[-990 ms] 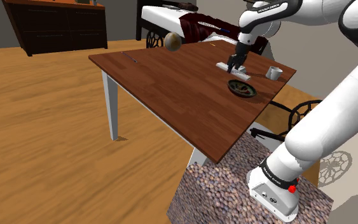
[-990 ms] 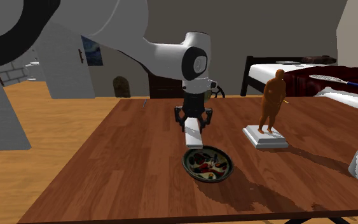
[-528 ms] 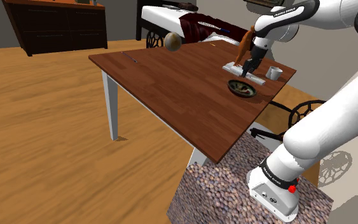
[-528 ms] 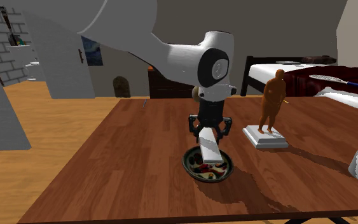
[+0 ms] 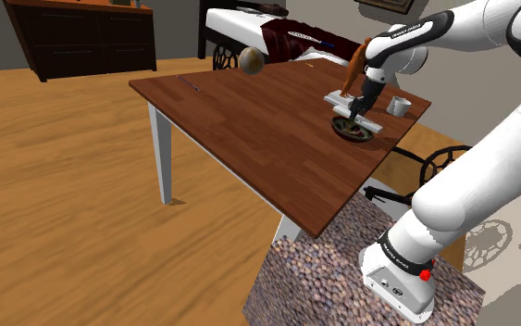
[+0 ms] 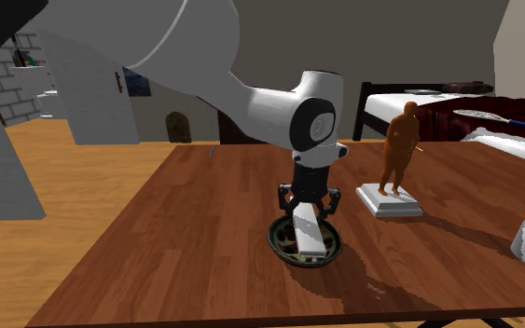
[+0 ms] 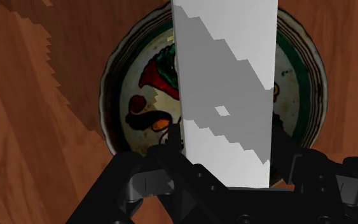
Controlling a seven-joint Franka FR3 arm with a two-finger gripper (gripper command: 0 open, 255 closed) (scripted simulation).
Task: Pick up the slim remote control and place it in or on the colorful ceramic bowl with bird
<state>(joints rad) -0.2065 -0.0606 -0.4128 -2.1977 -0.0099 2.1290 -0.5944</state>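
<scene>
Remote control [image 6: 310, 239] (clasped) hangs over bowl [image 6: 275, 241] on wooden table [image 6: 186, 233] near bed [image 6: 437, 110].

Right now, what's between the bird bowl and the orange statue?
Just bare table lies between the bowl and the statue, seen in the second exterior view.

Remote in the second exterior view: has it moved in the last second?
Yes. The remote, clasped in the tool, has travelled from beyond the far-left rim of the bowl to right over it, toward the second exterior view's lower right.
</scene>
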